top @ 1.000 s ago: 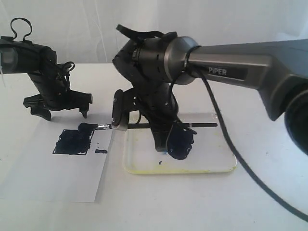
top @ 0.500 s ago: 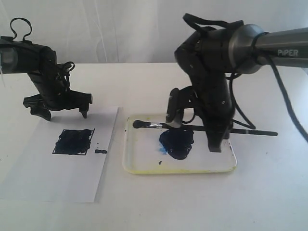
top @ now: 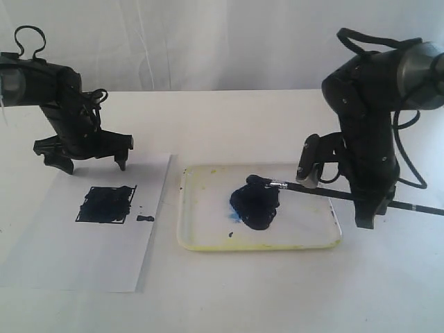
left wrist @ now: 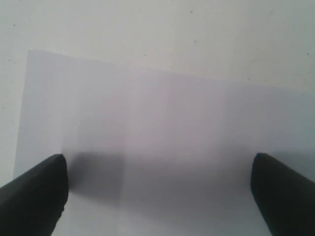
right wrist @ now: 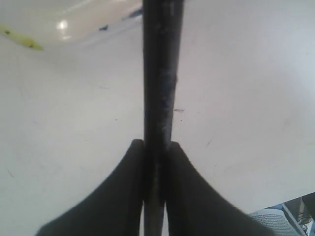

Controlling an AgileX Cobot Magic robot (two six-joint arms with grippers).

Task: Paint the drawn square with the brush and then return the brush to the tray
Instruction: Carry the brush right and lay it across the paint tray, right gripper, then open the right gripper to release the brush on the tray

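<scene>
While the right gripper pinches the brush partway along its handle, the exterior view shows the bristles at the upper edge of the dark paint blob in the tray; whether they touch it I cannot tell. The handle's tail reaches well past the tray's right rim. Released like this, the overhanging weight could lever the brush out or roll it off, smearing paint on the table. The drawn square looks filled dark on the paper sheet, with the left gripper spread wide near its far edge.

From the left wrist view, the two fingers stand far apart over bare paper, holding nothing; a careless drop there could crease the sheet.

Through the right wrist view, the fingers close narrowly on the handle, and only a corner of the tray appears, so much of the shaft sits over bare table.
</scene>
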